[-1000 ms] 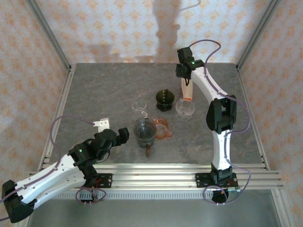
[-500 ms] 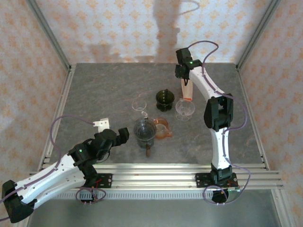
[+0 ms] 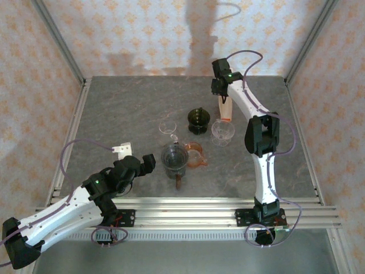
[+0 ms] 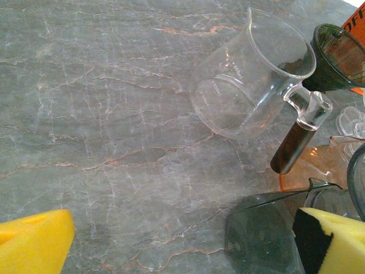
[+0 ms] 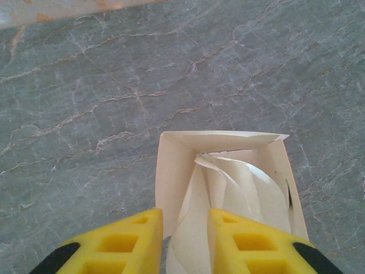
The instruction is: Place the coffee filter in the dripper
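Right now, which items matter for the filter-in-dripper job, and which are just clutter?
Job:
- right gripper, over the box
- filter box
- filters
- dark dripper or clear dripper; can't tell which is meant

Lying about:
- glass jug
- grey carafe
- orange cup

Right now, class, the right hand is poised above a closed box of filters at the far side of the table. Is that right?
No. The box is open, with white paper filters showing inside, as the right wrist view shows. The right hand is indeed poised above it at the far side of the table.
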{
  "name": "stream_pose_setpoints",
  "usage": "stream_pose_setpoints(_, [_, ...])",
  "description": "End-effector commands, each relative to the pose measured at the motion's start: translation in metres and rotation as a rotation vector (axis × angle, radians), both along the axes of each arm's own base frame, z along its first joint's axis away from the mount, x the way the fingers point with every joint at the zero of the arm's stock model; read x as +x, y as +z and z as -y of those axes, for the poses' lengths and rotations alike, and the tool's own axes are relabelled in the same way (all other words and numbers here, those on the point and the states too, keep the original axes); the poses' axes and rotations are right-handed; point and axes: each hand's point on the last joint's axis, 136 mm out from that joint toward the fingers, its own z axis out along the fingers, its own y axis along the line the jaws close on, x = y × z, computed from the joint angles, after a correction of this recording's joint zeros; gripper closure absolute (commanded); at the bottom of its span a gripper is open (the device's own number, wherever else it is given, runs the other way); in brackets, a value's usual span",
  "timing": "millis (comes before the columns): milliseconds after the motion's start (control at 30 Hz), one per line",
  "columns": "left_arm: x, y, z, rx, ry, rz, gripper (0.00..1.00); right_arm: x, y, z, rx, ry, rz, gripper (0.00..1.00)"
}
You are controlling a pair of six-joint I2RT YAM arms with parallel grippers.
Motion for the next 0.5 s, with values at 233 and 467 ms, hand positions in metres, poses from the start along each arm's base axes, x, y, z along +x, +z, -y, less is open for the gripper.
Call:
stream_pose_setpoints(233, [0.0050,0.0049,-0.0024,-0.010,0.024,0.025,0.00,0.0026,0.0077,0.0074,-0.016,-0.028,0.010,0.89])
stream_pose_setpoints(467, [0.0052,0.0050,-0.0022,-0.012,0.024,0.024,0.00,0.0025,0.0132,0.0064,-0.011,-0.018,0.016,1.00])
